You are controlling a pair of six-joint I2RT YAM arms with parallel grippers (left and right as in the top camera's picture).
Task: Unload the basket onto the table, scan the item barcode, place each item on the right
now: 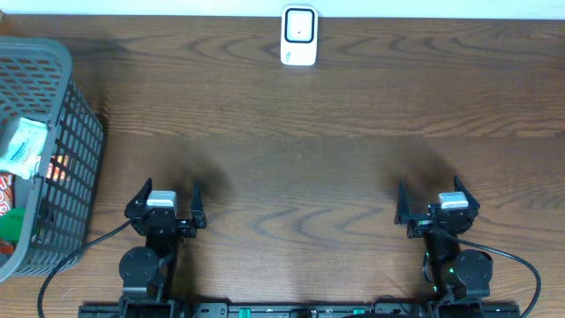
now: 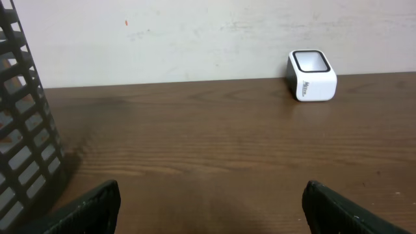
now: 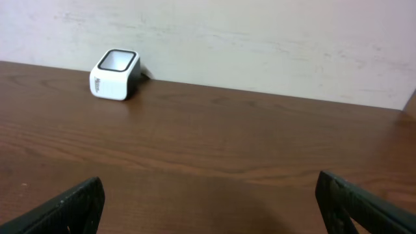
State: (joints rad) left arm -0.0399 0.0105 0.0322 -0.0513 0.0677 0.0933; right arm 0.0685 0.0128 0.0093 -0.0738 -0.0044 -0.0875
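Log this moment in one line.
left gripper: open, empty | right gripper: open, empty | scanner: far edge | items: in basket | scan: not started

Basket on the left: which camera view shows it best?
The overhead view. It shows the basket with its rim, grid wall and a white packet inside, though cropped at left. The left wrist view catches only a strip of the grid wall; the right wrist view does not show it.
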